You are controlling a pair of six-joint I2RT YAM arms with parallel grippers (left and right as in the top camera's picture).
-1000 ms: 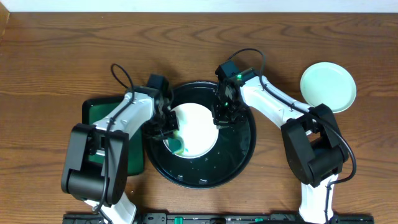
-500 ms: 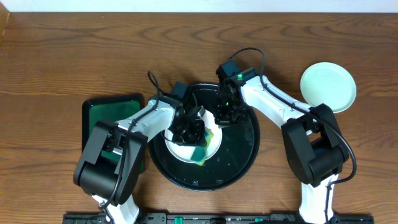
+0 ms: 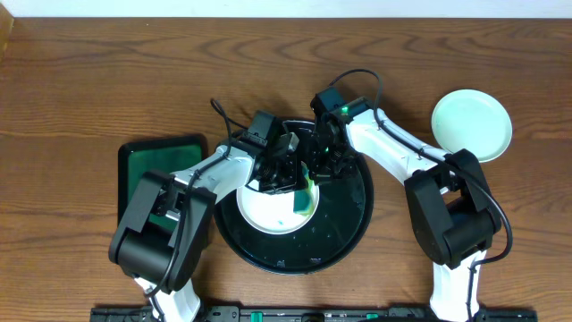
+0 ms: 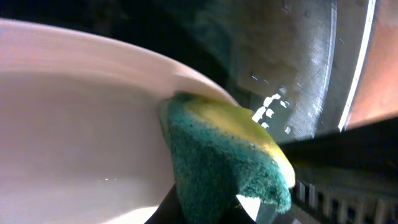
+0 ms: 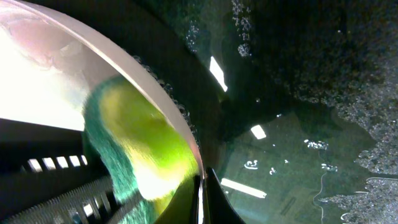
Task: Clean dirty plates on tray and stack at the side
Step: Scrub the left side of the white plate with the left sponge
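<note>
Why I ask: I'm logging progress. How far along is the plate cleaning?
Done: one clean-looking plate lies on the table right of the tray. In hand: the left gripper holds a sponge against a second plate in the tray while the right gripper pinches its rim. Left: finish it and stack it on the first. No third plate shows.

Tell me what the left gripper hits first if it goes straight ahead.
Probably the plate: its sponge sits against the rim, with the wet tray behind.
</note>
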